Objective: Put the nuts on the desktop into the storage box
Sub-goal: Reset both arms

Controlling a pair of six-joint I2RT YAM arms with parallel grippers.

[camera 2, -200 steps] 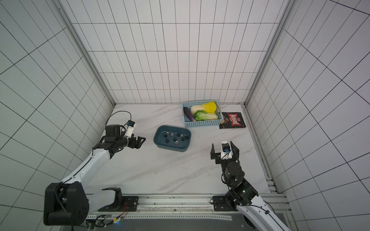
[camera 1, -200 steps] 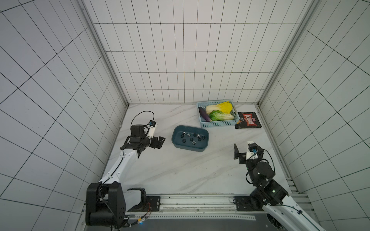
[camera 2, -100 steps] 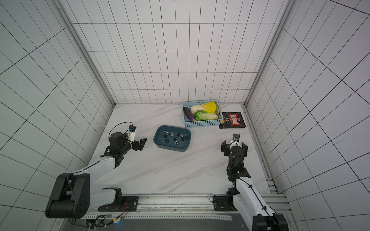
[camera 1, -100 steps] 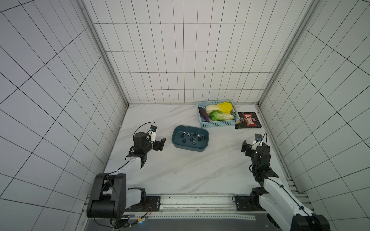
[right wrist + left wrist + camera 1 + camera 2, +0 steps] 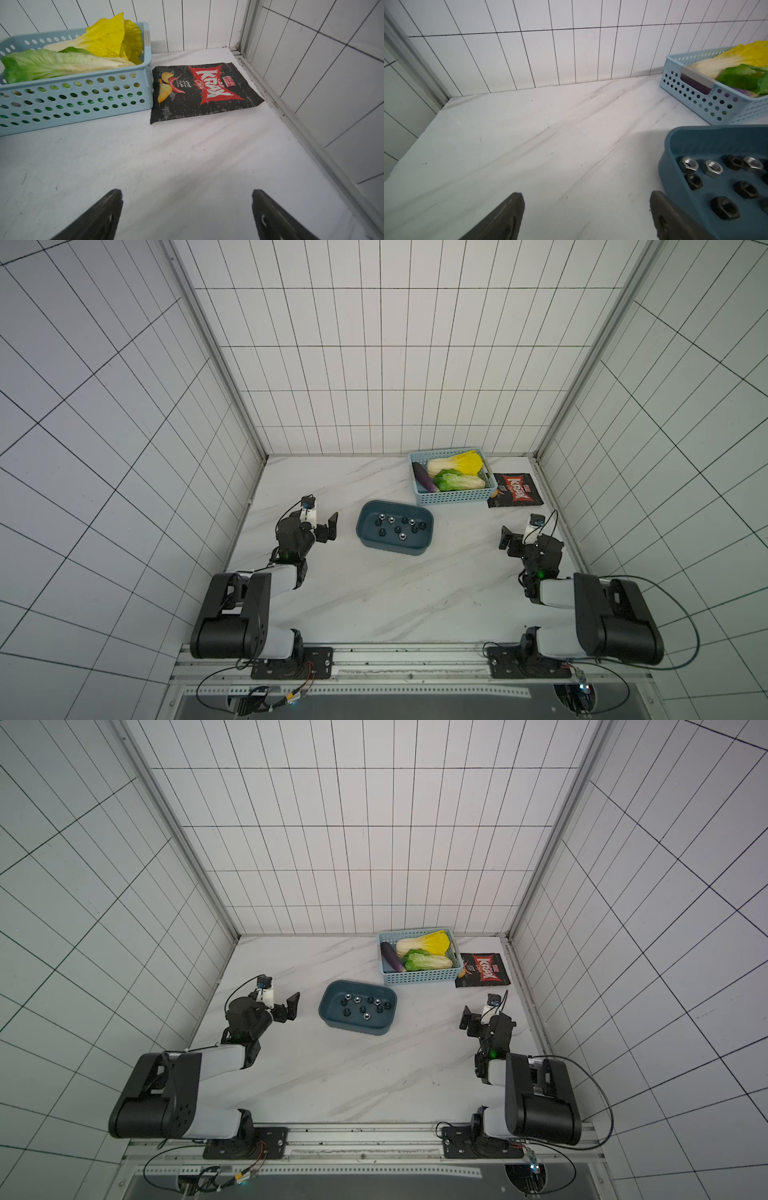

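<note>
Left wrist view shows the storage box (image 5: 695, 145) just beside the left gripper (image 5: 586, 195), whose jaws stand wide apart and hold nothing. The nuts (image 5: 712, 168), black and silver, all lie inside the box. The right gripper (image 5: 187, 191) is also spread wide and empty, over the bare desktop (image 5: 187, 155) near a chips bag (image 5: 203, 91) and a light blue basket (image 5: 72, 99). In both top views no nut is seen on the desktop. The collecting step therefore seems finished. The next move probably calls only for checking that no small nut was missed.
</note>
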